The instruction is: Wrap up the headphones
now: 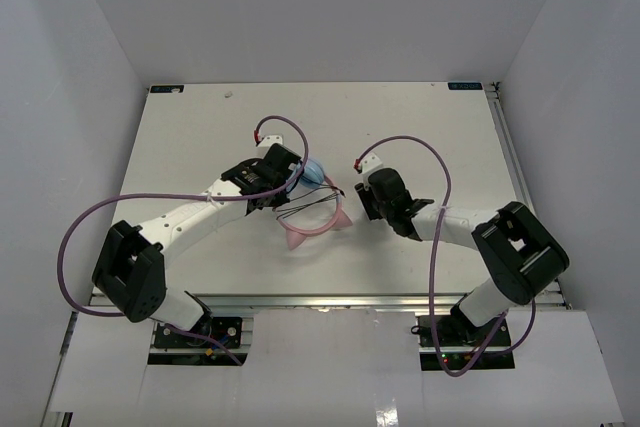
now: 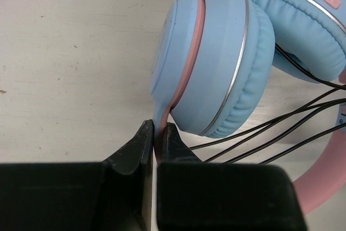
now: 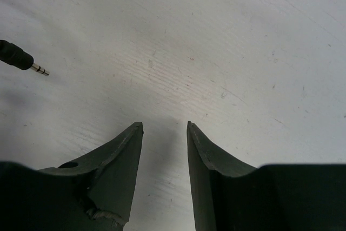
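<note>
Firmly, the left gripper [image 2: 157,131] clamps the pink stem of the light blue, pink-banded over-ear headphones [image 2: 216,63], cups just ahead of its fingers — the right gripper [image 3: 165,126] gapes empty, the black cord plug [image 3: 20,59] ahead, off to one side.

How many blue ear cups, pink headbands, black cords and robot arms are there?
Round light blue ear cups: 2
Curved pink headband: 1
Thin black audio cord: 1
White-and-black robot arms: 2
Total: 6
</note>
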Motion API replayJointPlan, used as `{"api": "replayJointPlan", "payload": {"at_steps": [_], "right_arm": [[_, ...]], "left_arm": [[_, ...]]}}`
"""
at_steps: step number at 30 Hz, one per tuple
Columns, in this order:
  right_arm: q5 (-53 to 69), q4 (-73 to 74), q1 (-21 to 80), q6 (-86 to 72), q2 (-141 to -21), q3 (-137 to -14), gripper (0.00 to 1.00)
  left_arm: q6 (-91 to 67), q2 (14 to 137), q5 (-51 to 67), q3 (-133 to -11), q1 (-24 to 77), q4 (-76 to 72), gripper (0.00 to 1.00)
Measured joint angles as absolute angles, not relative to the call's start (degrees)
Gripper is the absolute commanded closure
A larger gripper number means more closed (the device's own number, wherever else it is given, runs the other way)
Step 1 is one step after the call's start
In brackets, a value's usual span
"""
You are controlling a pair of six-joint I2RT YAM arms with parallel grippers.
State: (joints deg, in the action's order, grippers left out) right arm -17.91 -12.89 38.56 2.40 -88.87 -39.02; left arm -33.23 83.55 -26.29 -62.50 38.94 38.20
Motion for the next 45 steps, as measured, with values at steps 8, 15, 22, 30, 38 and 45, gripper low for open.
{"api": "replayJointPlan", "payload": {"at_steps": [8, 15, 22, 30, 38, 45], "right_arm": [[-18.1, -11.8, 37.8, 0.8, -82.7, -36.8, 0.63], [-16.8, -11.5, 37.6, -1.7, -76.3, -36.1, 0.62], [-16.3, -10.8, 37.6, -3.2, -73.3, -33.8, 0.62], [-16.3, -10.5, 37.6, -4.1, -71.2, -32.5, 0.61], [-16.2, -10.8, 37.6, -4.2, -70.7, -31.6, 0.61], [-16.0, -10.8, 37.6, -4.2, -71.3, -31.6, 0.61]], "left_arm": [[-33.0, 83.5, -26.3, -62.5, 38.9, 38.3, 1.00], [-32.4, 83.8, -26.3, -62.5, 38.9, 36.4, 1.00], [-32.6, 86.3, -25.6, -62.5, 37.1, 32.2, 1.00], [-33.1, 88.4, -23.3, -62.5, 28.8, 29.7, 1.00], [-34.5, 88.0, -17.9, -61.8, 17.4, 24.2, 1.00], [-36.6, 87.5, -15.7, -58.8, 11.6, 20.7, 1.00]]}}
